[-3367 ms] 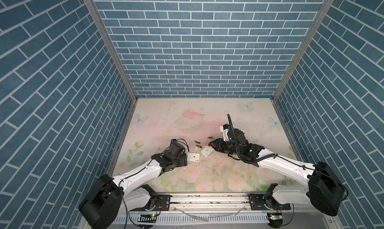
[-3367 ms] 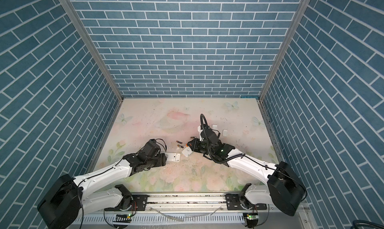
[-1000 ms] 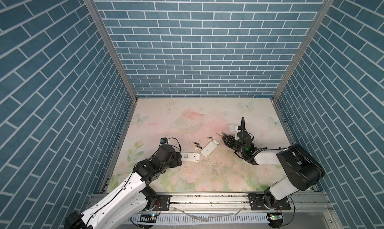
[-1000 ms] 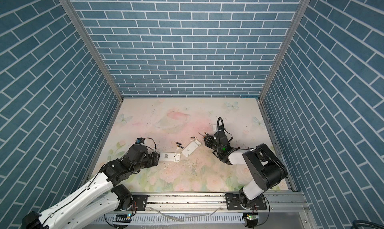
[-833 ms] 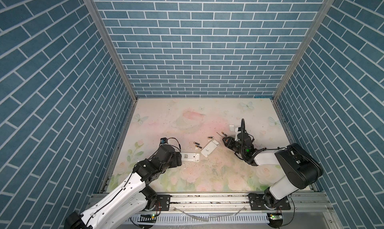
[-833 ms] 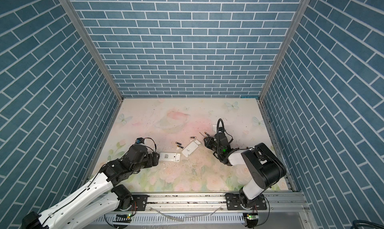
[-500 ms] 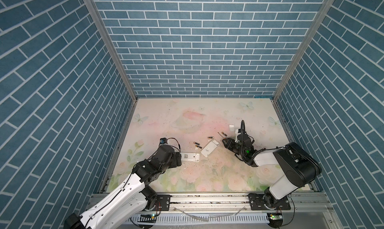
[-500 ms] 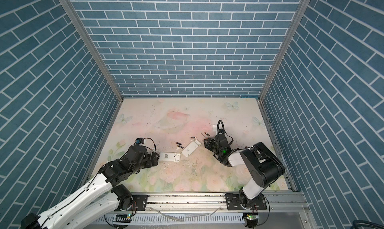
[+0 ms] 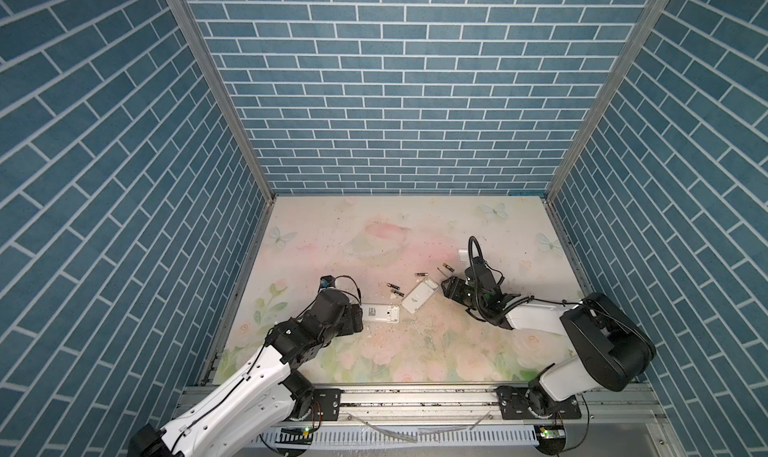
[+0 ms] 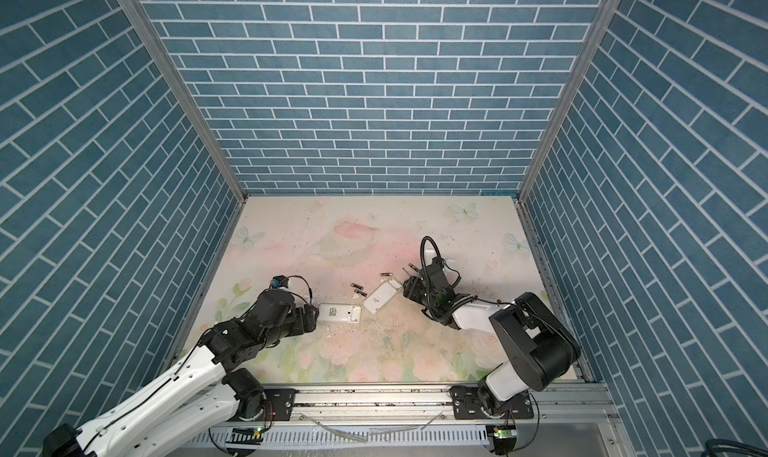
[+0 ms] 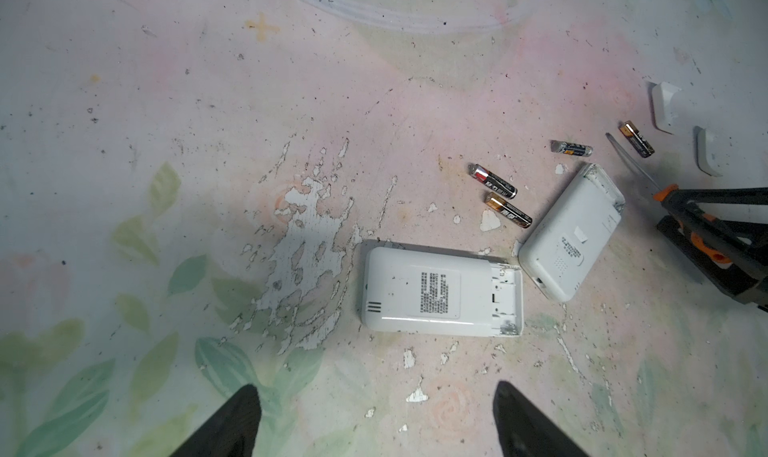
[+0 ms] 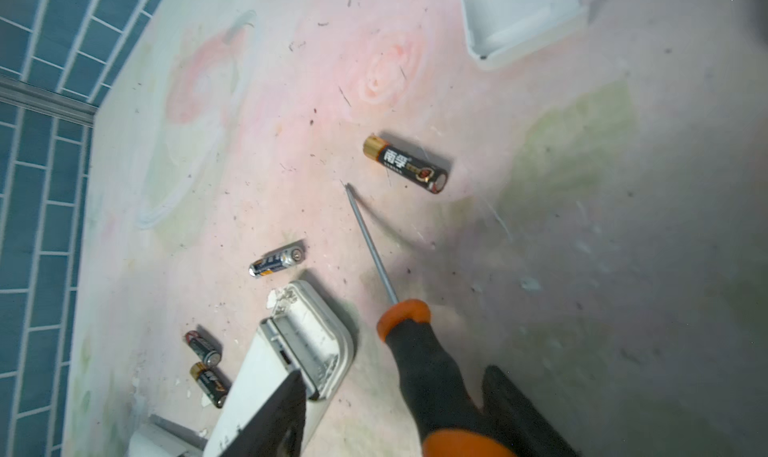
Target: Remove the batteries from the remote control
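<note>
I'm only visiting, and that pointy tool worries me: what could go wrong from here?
1. The screwdriver looks loose between the right gripper's open jaws; a moving arm might knock it and send it rolling.
2. Its tip lies close to a battery, which is round and could get nudged away.
3. The remote lies right beside that gripper, so a sideways move might shove it.

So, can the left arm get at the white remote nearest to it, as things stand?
Probably yes: the left pincer is open, and the remote lies flat just ahead of it with nothing between them.
</note>
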